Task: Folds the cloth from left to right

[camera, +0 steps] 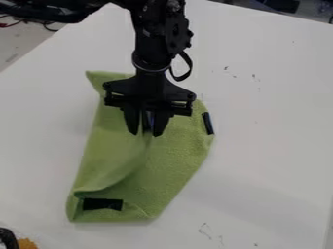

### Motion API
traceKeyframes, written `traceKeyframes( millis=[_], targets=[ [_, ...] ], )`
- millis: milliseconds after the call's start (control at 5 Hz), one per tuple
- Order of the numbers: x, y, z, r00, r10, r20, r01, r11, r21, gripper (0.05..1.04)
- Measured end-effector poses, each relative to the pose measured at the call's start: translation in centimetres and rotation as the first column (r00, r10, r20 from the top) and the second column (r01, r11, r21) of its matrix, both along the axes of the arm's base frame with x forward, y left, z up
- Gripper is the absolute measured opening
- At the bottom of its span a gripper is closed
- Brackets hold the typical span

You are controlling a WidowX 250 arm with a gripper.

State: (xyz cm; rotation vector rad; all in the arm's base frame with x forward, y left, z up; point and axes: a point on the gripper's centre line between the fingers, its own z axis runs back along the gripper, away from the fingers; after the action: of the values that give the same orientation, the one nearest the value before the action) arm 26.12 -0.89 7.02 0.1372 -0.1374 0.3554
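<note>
The white table (260,146) spreads across nearly the whole view. On it, a little towards nine o'clock of the middle, lies the green cloth (175,160), with a pointed corner at its eleven o'clock and a broad end from six to seven. A flap on its nine-o'clock side meets the rest along a curved edge running towards seven o'clock. The black arm (151,53) enters from twelve o'clock, its gripper (145,134) hanging down over the cloth's upper half. The jaws look released, a small gap between them; whether they touch the cloth I cannot tell. One black strip (102,204) sits at the cloth's seven o'clock, another black strip (208,123) along its edge at two. Near the view's seven-to-eight-o'clock corner is a small orange object (26,243). Smallest are the dark marks (205,231) on the table towards five o'clock, too small to read.
</note>
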Motion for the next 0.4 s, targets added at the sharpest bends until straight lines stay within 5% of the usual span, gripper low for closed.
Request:
traceKeyframes(
  millis=[200, 400],
  targets=[
    [-0.01, -0.36, 0.02, 1.000, -0.016, 0.001, 0.016, 1.000, 0.007, 0.873],
    [-0.21, -0.30, 0.07, 1.000, -0.019, -0.011, 0.019, 1.000, 0.018, 1.014]
  ],
)
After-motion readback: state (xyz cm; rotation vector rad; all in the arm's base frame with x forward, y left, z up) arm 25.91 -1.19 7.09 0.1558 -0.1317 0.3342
